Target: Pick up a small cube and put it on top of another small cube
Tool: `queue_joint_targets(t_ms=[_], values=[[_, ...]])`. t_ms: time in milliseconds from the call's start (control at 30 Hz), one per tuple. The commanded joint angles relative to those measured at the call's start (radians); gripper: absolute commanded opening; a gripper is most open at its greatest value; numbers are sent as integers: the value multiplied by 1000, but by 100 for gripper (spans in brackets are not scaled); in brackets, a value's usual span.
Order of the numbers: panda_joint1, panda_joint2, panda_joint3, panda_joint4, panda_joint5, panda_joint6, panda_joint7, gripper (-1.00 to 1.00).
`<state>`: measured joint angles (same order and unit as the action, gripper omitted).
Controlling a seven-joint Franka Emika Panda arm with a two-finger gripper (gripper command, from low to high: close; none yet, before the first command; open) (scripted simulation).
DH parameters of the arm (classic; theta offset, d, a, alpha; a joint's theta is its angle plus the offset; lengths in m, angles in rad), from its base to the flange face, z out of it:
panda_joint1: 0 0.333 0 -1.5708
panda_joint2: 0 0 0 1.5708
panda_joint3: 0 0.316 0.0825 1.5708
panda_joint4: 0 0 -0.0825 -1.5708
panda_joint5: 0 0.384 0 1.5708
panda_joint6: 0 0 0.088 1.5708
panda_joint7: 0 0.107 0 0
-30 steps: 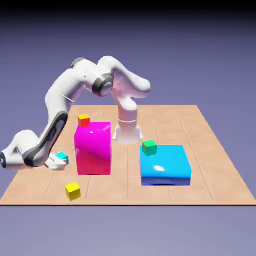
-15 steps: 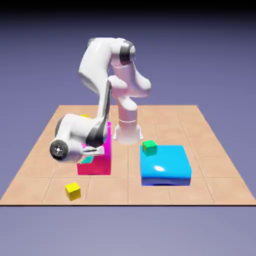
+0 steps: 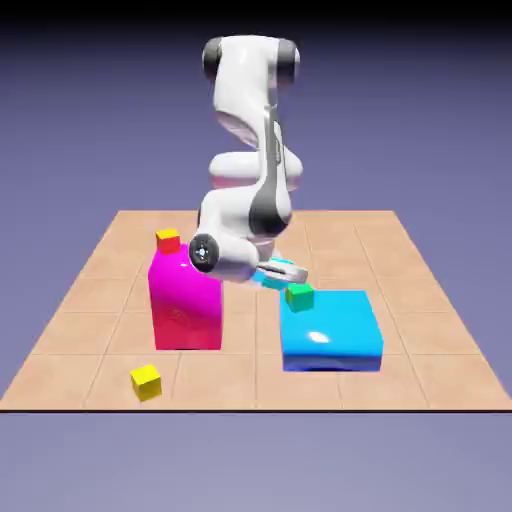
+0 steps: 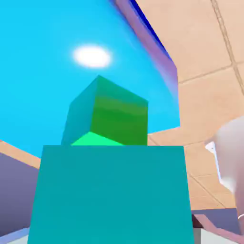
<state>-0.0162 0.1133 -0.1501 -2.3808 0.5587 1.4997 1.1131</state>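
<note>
The flat cyan-blue block (image 3: 332, 328) and tall magenta block (image 3: 185, 300) flank the gripper (image 3: 283, 273), which pinches the teal cube (image 4: 112, 194) just above the green cube (image 3: 299, 296) on the cyan-blue block's far corner; a yellow cube (image 3: 146, 381) lies near the table's (image 3: 420, 300) front edge

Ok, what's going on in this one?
The white arm's gripper has its jaws shut on the small teal cube and holds it beside the small green cube, which sits on the flat blue block. The teal cube isn't on the green one yet. A pink block, a red cube on it and a yellow cube are untouched.
</note>
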Motion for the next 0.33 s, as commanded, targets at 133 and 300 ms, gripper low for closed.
queue_joint_targets(t_ms=[133,300], values=[[47,-24,24,-123,91,99,20,-100],[50,-23,27,-130,96,108,17,100]])
